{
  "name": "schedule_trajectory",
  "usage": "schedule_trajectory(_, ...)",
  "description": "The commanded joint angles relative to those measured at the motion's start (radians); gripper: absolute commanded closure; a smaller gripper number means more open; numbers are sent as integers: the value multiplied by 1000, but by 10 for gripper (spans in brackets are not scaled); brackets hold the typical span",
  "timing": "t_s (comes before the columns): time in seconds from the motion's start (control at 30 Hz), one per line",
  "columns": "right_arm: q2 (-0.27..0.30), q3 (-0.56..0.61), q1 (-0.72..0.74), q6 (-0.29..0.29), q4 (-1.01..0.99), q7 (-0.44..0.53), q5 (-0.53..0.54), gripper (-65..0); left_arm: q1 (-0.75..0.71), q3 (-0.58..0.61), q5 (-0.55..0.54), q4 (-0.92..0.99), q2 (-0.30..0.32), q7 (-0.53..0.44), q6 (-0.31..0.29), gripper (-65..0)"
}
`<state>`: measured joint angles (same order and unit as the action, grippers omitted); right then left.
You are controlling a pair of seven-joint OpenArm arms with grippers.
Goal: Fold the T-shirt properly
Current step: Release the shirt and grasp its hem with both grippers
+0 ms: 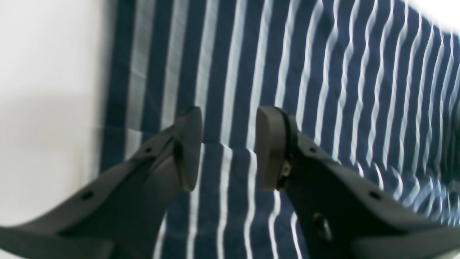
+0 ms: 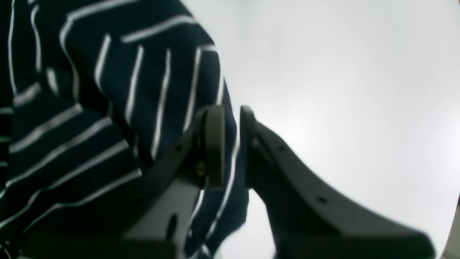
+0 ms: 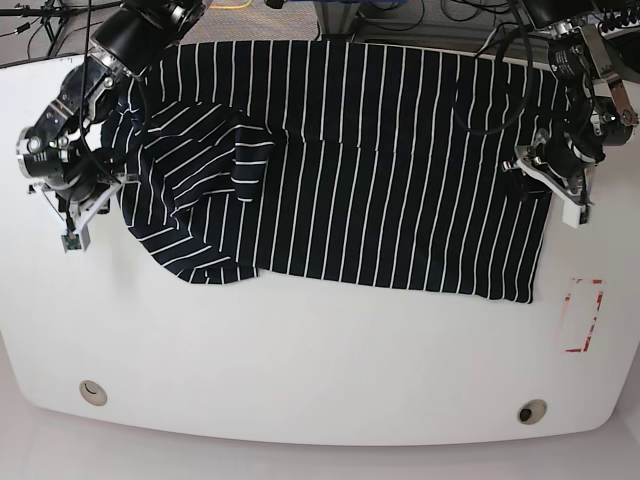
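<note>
both arms are black with ribbed cylindrical joints and loose black cables. the left gripper (image 1: pixel 228 147) and right gripper (image 2: pixel 232 145) have matte dark-grey tapered fingers with small round screw holes and flat rounded pads (image 1: pixel 267 144) at the tips.

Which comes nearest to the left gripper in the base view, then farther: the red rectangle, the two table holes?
From the left gripper, at the T-shirt's edge on the view's right:
1. Red rectangle, just below it near the right edge.
2. Right hole, lower, at the front right.
3. Left hole, far across at the front left.
</note>
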<state>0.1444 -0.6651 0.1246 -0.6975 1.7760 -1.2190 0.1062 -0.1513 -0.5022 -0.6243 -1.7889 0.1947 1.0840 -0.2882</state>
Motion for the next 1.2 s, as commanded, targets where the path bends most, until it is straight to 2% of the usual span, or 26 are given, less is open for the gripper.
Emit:
schedule_trajectory(0.0, 47, 48, 65, -1, -87, 78, -38, -216, 55, -13, -7, -19, 13, 0, -1, -281)
schedule_trajectory(0.17, 65, 57, 136, -1, -270, 170, -89, -517, 123, -34, -6, -15, 19, 40, -1, -393)
schedule_trajectory(0.27, 77, 58, 169, -1, -377, 239, -95, -610, 166, -63, -6, -15, 19, 55, -1, -399)
schedule_trajectory(0.3, 79, 58, 180, -1, -405, 259, -96, -617, 177, -68, -6, -13, 19, 63, -1, -399)
schedule_trajectory(0.53, 111, 60, 246, -1, -629, 379, -95, -618, 246, -82, -7, -13, 36, 106, -1, -399)
schedule_trajectory(0.77, 108, 60, 267, -1, -707, 423, -95, -618, 250, -82, -6, -13, 38, 106, -1, -397)
schedule_trajectory(0.83, 88, 61, 267, -1, -707, 423, -95, -614, 250, -82, -6, -12, 38, 106, -1, -397)
schedule_trajectory(0.93, 67, 63, 267, -1, -707, 423, -101, -552, 250, -83, -6, -10, 38, 103, -1, -397)
schedule_trajectory(1.1, 53, 63, 267, -1, -712, 427, -101, -385, 253, -83, -4, -10, 39, 101, 1, -397)
schedule_trajectory(1.17, 42, 63, 264, -1, -712, 427, -102, -298, 275, -85, 2, -1, 39, 101, 1, -399)
